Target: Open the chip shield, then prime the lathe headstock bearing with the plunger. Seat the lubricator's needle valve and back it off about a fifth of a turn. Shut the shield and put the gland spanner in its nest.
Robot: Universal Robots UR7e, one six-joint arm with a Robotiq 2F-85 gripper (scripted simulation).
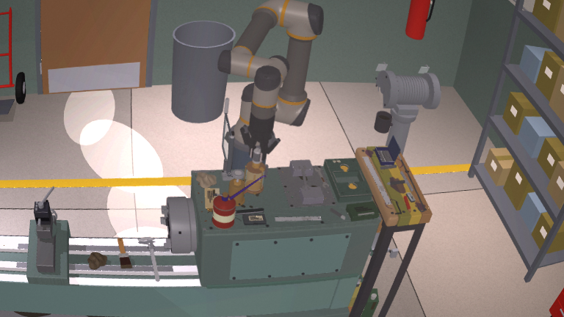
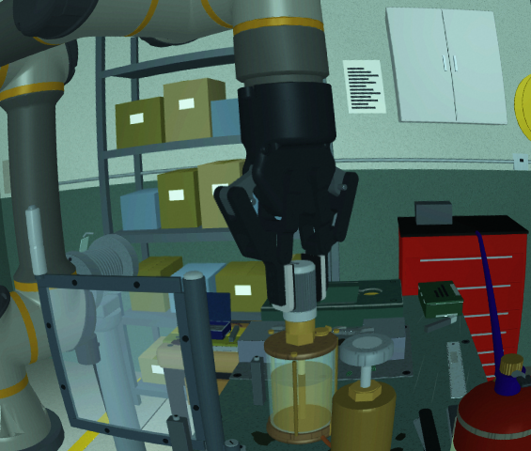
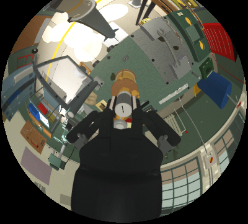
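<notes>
The knurled grey needle valve knob (image 2: 301, 287) (image 3: 123, 108) stands upright on top of the glass-bodied lubricator (image 2: 299, 383) (image 1: 254, 174), which is half full of amber oil. Right beside the lubricator is the brass primer with its grey plunger knob (image 2: 367, 350). The clear chip shield (image 2: 110, 359) stands swung open on its post to the left. The gland spanner (image 3: 169, 42) lies on the grey plate further along the headstock top. My gripper (image 2: 300, 284) (image 3: 123, 106) (image 1: 258, 152) comes straight down over the lubricator and is closed around the needle valve knob.
The green lathe headstock (image 1: 283, 230) carries a red oil can (image 2: 501, 417) with a long blue spout close to the right of the plunger. A tool tray (image 1: 393, 183) stands on a stand at the right end. Shelving with boxes is behind.
</notes>
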